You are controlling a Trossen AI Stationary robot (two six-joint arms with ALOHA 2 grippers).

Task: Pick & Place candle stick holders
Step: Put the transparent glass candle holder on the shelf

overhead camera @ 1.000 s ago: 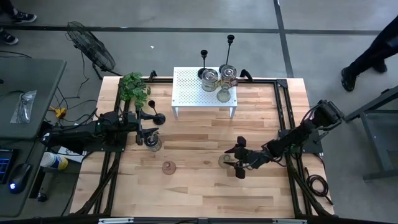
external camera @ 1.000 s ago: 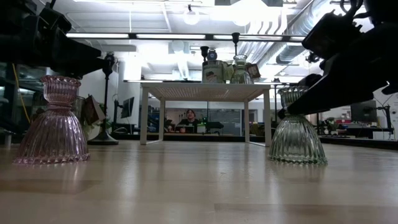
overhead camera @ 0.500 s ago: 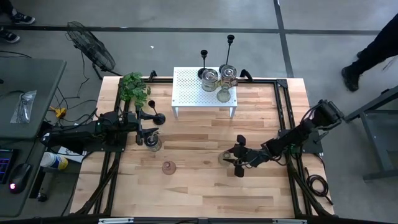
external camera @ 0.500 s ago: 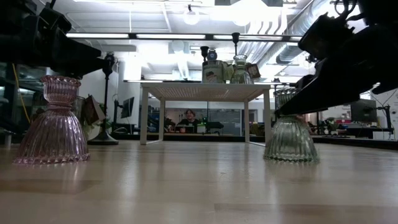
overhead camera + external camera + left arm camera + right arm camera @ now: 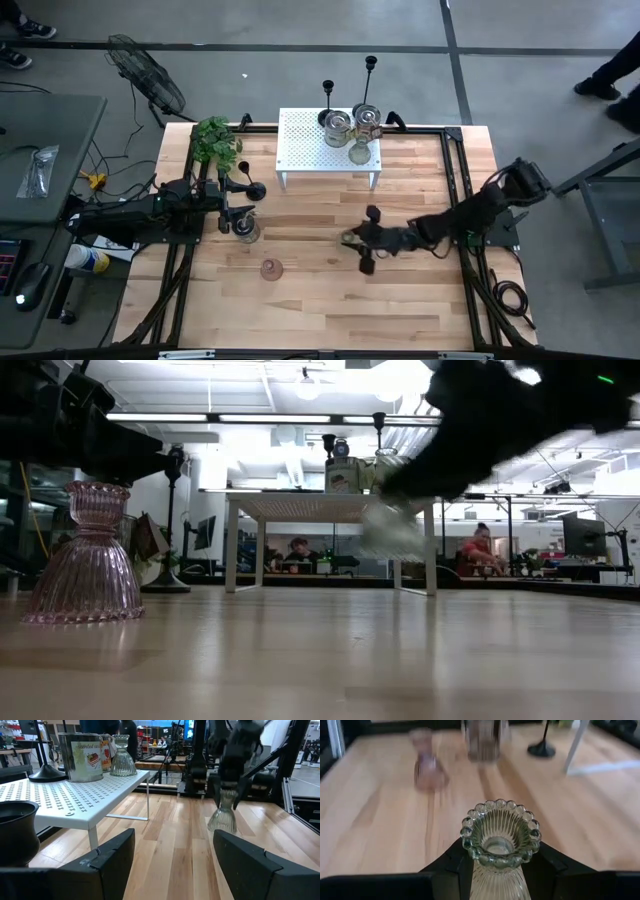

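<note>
My right gripper (image 5: 362, 240) is shut on a greenish ribbed glass holder (image 5: 349, 238) above the middle of the table; the holder is blurred in the low view (image 5: 390, 530). My left gripper (image 5: 233, 208) is open and empty at the table's left. Beside it are a metal tin and a black candlestick (image 5: 256, 190), which stands on its round base. A pinkish glass holder (image 5: 271, 268) stands on its wide base nearer the front. Two black candlesticks (image 5: 327, 92) stand on a white perforated shelf (image 5: 310, 150). The shelf bears another glass holder (image 5: 358, 153). My right gripper pinches the greenish holder's narrow neck (image 5: 497, 875), just under its beaded rim (image 5: 500, 827), between its two fingers (image 5: 450, 867). The fingers come about level from the table's right side. The holder stands upright in the hold, its base lifted clear of the table (image 5: 392, 552).
Two tins (image 5: 338, 125) stand on the shelf. A green leafy plant (image 5: 215, 140) is at the far left corner. A black frame (image 5: 455, 160) runs along the table's edges. People sit in the room behind the table (image 5: 480, 550).
My right gripper has moved up and toward the table's left and far edges, carrying the greenish holder. The holder stood on the table a second ago, then slid a little left, and is now lifted clear and still upright.
</note>
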